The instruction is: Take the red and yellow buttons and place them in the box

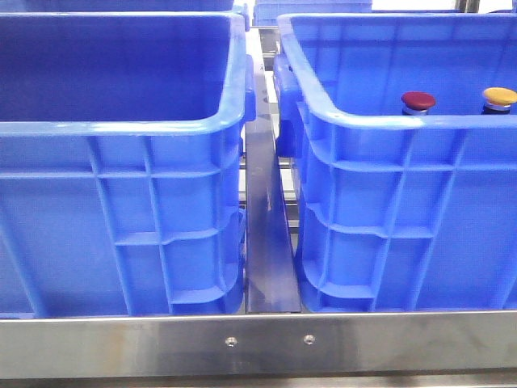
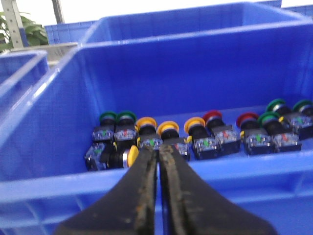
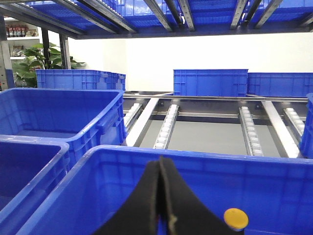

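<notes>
In the front view a dark red button (image 1: pixel 418 101) and a yellow button (image 1: pixel 499 97) show their caps just over the near rim of the right-hand blue box (image 1: pixel 380 121). No gripper appears in that view. My right gripper (image 3: pixel 160 159) is shut with nothing in it and hangs over the same kind of box (image 3: pixel 195 152). The yellow button (image 3: pixel 235 219) stands beside its fingers; the red one is hidden there. My left gripper (image 2: pixel 158 149) is shut and empty, above the near rim of a blue crate (image 2: pixel 254 171).
That crate holds several buttons in a row: green (image 2: pixel 108 117), yellow (image 2: pixel 167 129) and red (image 2: pixel 212 116) caps. The left crate (image 1: pixel 121 125) stands beside the box with a metal rail (image 1: pixel 271 242) between them. More crates (image 3: pixel 210 82) and roller tracks (image 3: pixel 166 125) lie behind.
</notes>
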Robot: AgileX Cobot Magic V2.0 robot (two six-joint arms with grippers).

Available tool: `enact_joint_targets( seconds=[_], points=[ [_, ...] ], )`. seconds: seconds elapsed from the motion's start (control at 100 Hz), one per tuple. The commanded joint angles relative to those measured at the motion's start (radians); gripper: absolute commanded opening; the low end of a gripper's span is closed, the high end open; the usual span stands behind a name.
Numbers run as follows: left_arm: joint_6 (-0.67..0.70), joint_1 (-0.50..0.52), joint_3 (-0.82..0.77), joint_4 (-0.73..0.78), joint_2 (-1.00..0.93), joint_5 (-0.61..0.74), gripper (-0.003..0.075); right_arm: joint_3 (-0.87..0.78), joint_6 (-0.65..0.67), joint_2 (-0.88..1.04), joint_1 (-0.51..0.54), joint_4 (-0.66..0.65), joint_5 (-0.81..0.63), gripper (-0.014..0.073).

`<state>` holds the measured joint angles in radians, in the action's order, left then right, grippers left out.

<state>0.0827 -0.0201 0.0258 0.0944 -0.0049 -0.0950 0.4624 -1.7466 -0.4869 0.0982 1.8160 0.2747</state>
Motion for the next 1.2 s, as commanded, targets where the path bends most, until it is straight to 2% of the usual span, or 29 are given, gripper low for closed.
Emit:
enact_joint_targets(
  seconds=[0.0,0.28,0.42,1.19],
  points=[
    [-0.001,0.002,0.014,-0.011,-0.035,0.078,-0.0019,0.027,-0.010,-0.002,-0.001,0.068,0.028,-0.0069],
    [-0.001,0.002,-0.045,-0.011,-0.035,0.095,-0.0019,0.027,-0.010,-0.002,-0.001,0.068,0.027,-0.0069],
    [-0.001,0.002,-0.070,-0.007,-0.035,0.157,-0.0019,0.027,-0.010,-0.002,-0.001,0.068,0.027,-0.0069],
    [-0.001,0.002,-0.070,-0.007,-0.035,0.155,-0.0019,0.027,-0.010,-0.002,-0.001,0.068,0.027,-0.0069]
  ],
)
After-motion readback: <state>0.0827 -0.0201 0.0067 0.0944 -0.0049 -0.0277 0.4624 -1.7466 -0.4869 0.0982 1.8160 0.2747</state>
